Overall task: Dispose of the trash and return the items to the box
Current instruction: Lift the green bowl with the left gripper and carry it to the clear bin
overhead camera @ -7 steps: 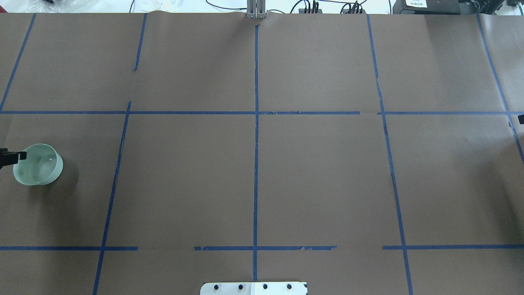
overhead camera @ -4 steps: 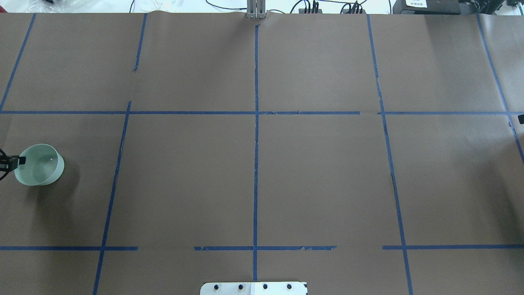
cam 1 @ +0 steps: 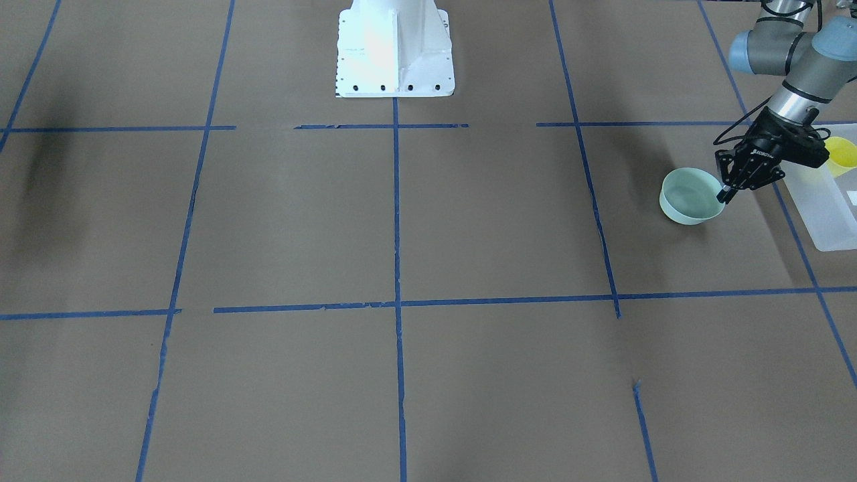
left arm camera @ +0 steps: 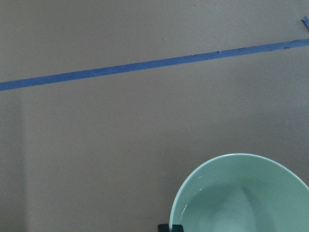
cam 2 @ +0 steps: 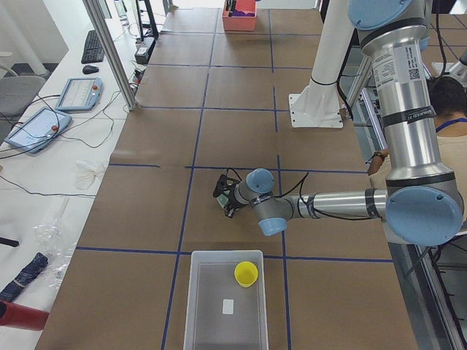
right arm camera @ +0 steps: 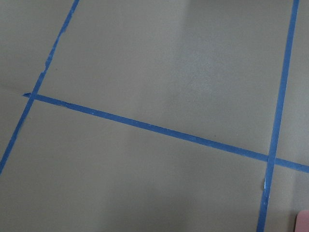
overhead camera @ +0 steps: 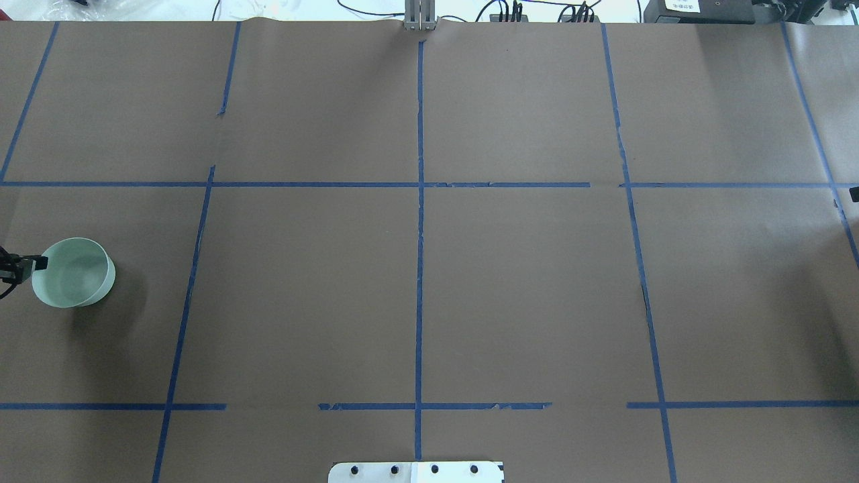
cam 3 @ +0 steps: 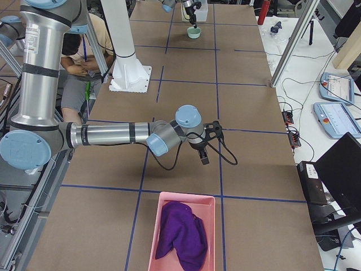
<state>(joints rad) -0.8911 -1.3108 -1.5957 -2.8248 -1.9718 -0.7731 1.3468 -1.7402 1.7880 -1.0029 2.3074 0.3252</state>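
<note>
**Step in hand:** lift the round pale mint-green bowl (cam 1: pixel 689 199) and transfer it to the frosted translucent white plastic rectangular box (cam 1: pixel 825 224).

**Procedure (judgement):**
1. Hold a firm pinch on the rim. A rim grasp on one side lets the bowl tip, so move slowly.
2. Raise the bowl until its base clears the box wall before any sideways travel.
3. Carry it over the wall and lower it onto free box floor, away from the small tapered yellow plastic cup (cam 1: pixel 841 153).
4. Release only once the base is supported.

**Position of the parts:**
- The bowl is outside the box, near its short wall. Whether its base is clear of the bench (cam 1: pixel 469 221) cannot be told.
- The left gripper (cam 1: pixel 725 195) meets the bowl at the rim section that faces the box. Its fingers (left arm camera: pixel 170 227) are narrow and appear to straddle the thin wall, one outside it, so they are judged to be pinching the rim.
- The cup sits inside the box, in a corner on the side toward the bowl.
- The right gripper (cam 3: pixel 203 157) hangs well apart from the box. Its finger spacing is wide.
</note>
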